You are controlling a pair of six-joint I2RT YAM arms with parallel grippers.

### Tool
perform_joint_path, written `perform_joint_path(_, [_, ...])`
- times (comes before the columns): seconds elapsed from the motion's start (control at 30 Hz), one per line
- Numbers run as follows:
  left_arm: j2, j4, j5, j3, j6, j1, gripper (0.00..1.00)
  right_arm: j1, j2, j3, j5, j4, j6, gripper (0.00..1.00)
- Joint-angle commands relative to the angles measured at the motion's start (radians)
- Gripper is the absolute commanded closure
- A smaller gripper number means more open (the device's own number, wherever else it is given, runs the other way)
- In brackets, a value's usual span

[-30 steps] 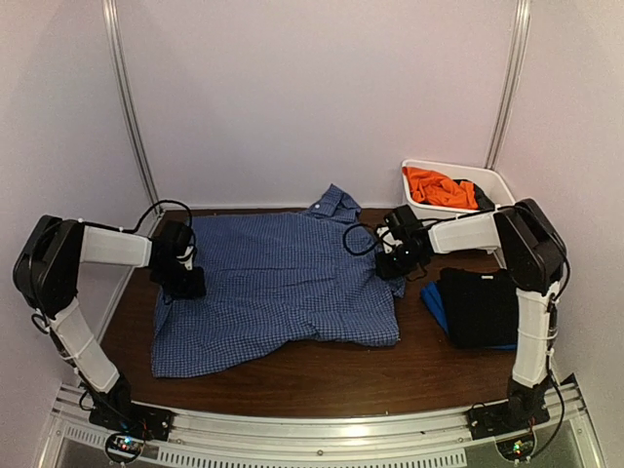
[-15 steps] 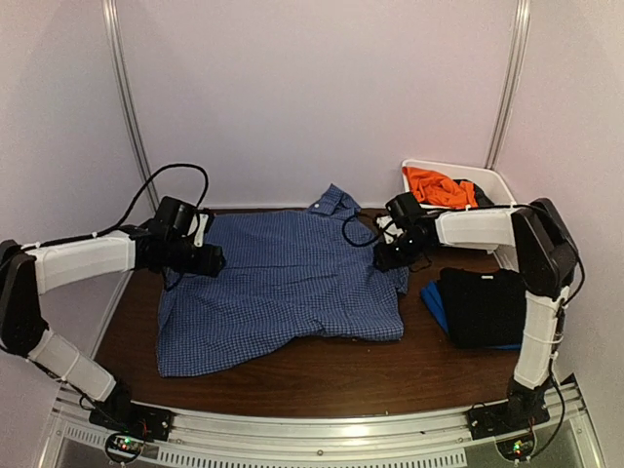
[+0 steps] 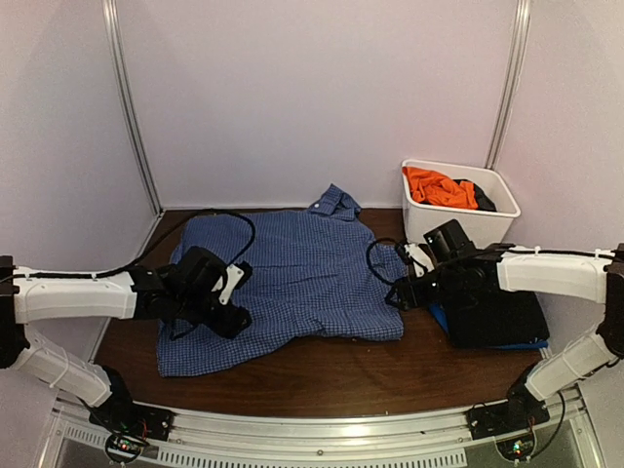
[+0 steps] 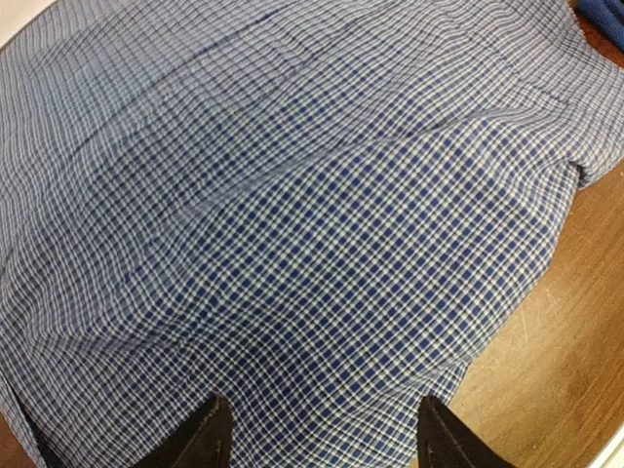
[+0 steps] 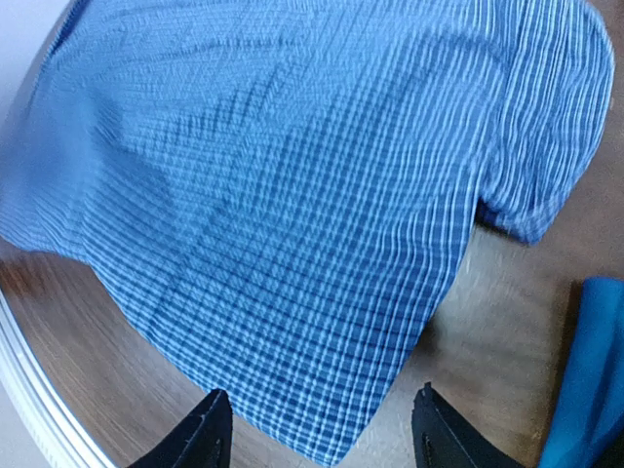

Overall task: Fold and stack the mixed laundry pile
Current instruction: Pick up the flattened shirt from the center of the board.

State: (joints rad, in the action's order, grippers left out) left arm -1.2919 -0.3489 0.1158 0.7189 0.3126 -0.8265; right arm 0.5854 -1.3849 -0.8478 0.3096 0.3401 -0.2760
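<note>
Both pincers stand released and empty: left gripper [image 4: 322, 419], right gripper [image 5: 320, 409]. Checked shirt [image 3: 292, 278] lies spread mid-frame between them.

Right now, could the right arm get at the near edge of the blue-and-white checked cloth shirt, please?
Probably yes: the open right claw hangs over the near edge of the blue-and-white checked cloth shirt, with nothing between them.

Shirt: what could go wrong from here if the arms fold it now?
The shirt lies rumpled with a slanted near edge, so a fold may come out crooked. The right arm reaches over the black stack and could drag it. The left fingers and right fingers are open, holding nothing.
</note>
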Motion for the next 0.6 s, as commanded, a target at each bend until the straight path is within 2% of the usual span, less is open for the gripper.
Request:
perform_joint_path(0.0, [0.007,-0.066,0.064,-0.040,0.192,-0.008,0.34,0.025,0.048,0.104,0.003,0.012,-0.059,0.36])
perform_joint_path(0.23, [0.141,-0.163,0.081,-0.139,0.474,-0.008,0.27,0.036,0.123,0.279,0.035,-0.077,-0.130,0.22])
perform_joint_path(0.37, [0.179,-0.255,0.089,-0.191,0.645,-0.005,0.23,0.040,0.069,0.301,0.050,-0.160,-0.134,0.22])
perform_joint_path(0.47, [0.242,-0.273,0.061,-0.245,0.811,-0.005,0.27,0.042,0.016,0.292,0.028,-0.198,-0.121,0.23])
perform_joint_path(0.57, [0.376,-0.301,0.080,-0.302,0.961,-0.004,0.28,0.042,-0.026,0.283,0.012,-0.241,-0.115,0.27])
